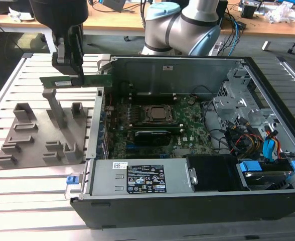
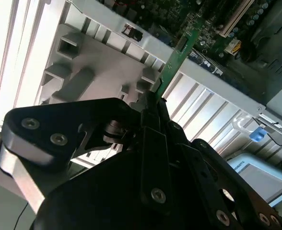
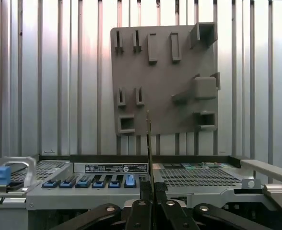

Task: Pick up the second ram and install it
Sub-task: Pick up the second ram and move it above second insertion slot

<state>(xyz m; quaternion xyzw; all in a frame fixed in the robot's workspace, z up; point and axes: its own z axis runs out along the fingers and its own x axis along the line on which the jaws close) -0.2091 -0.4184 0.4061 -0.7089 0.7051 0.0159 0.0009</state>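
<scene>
I see the second ram (image 1: pixel 96 80), a slim green circuit-board stick with a pale label, held level on its long edge. The gripper (image 1: pixel 79 79) clamps it near mid-length over the grey fixture tray (image 1: pixel 22 145).

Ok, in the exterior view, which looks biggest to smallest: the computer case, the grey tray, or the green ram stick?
Largest: computer case.
Then: grey tray.
Smallest: green ram stick, clearly the slimmest; no close calls.
</scene>
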